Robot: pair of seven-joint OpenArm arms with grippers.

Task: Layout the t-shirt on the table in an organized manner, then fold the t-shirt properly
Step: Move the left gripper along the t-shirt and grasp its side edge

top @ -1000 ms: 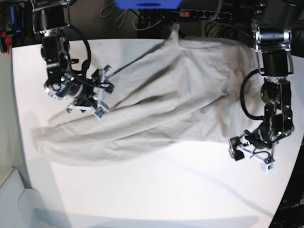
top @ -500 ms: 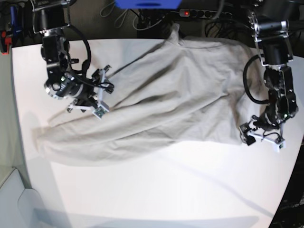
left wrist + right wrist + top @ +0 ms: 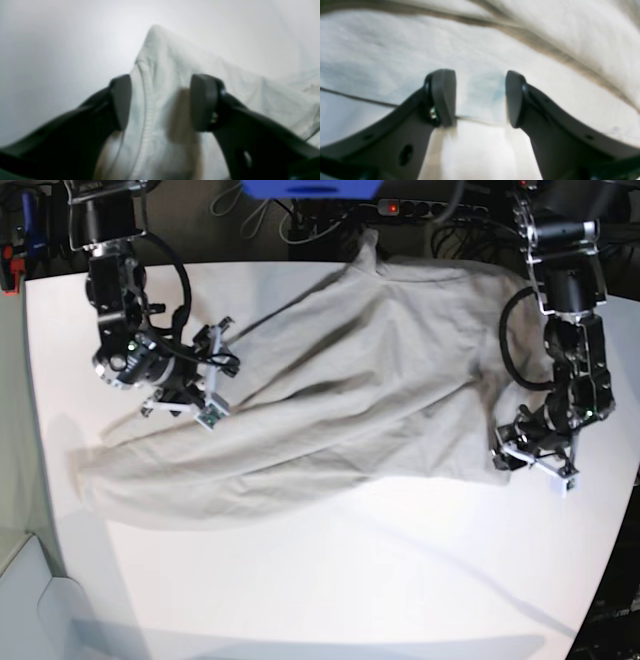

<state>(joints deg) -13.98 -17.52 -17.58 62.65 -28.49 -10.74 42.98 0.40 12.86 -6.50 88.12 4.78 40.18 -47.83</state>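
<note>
The light grey-beige t-shirt (image 3: pixel 340 390) lies spread in a long diagonal across the white table (image 3: pixel 350 580), wrinkled, one end at the far edge. My left gripper (image 3: pixel 508 452) is at the shirt's near right corner. In the left wrist view that gripper (image 3: pixel 161 102) has its jaws apart, with a raised ridge of the t-shirt (image 3: pixel 160 62) between the pads. My right gripper (image 3: pixel 212 375) hovers over the shirt's upper left edge. In the right wrist view it (image 3: pixel 481 98) stands open, straddling the hem of flat cloth (image 3: pixel 395 50).
A power strip (image 3: pixel 420 208), cables and a blue object (image 3: pixel 310 188) sit behind the table's far edge. A white box (image 3: pixel 40 610) stands off the near left corner. The left arm works close to the table's right edge.
My left gripper has moved from bare table up onto the shirt's near right corner, and its jaws have narrowed around the cloth. The right arm has not moved.
</note>
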